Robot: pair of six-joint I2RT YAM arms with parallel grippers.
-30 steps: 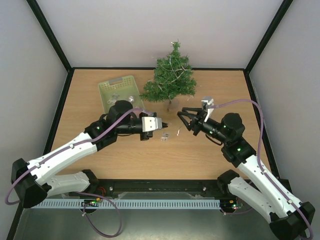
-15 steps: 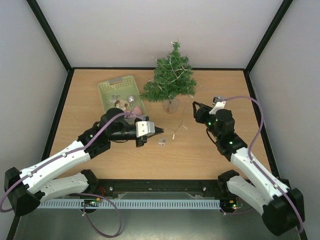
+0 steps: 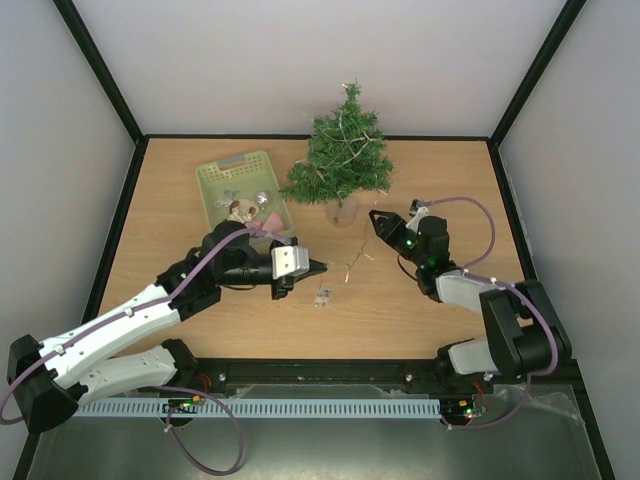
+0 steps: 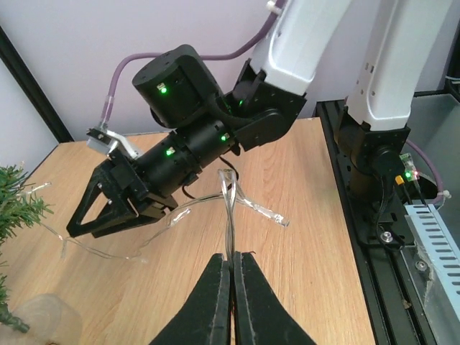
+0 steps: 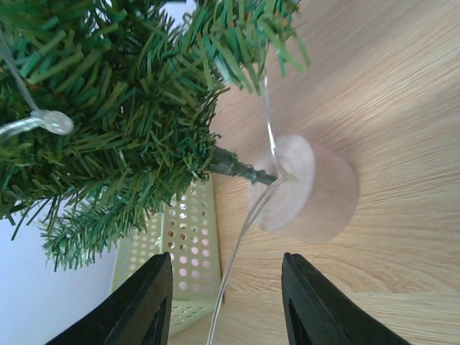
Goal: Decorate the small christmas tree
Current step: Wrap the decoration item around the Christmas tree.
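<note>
Two arms out over the light wooden tabletop (image 3: 170, 200), which fills the floor of the grey-walled bay.

Small christmas tree (image 3: 342, 155), bushy dark green cone, stands upright at the far edge, about mid-width; thin pale strands already lie among its branches; from my right wrist its needles (image 5: 108, 108) crowd the upper left.

Pale green perforated plastic basket (image 3: 232, 163) sits just left of the tree, close beside its lowest branches; a few small ornaments, silvery and pinkish (image 3: 250, 205), lie in its near half; I cannot make out their shapes.

My left gripper (image 3: 318, 267) points right, low over the table in front of the tree; its jaws are pressed together on the clear wire light string (image 4: 230, 208), which rises straight out from between the tips (image 4: 231, 260).

My right gripper (image 3: 380, 222) lies low just right of the tree's foot, pointing at it; jaws apart (image 5: 226, 287), holding nothing; the string (image 5: 244, 223) runs between the fingers, contact not clear.

Round pale translucent stand (image 5: 309, 190) carries the tree's thin trunk; the string crosses over it.

The string (image 3: 352, 262) loops loosely on the table between my two grippers.

Small pale piece (image 3: 322, 297) lies on the table just near of my left fingertips; too small to identify.
</note>
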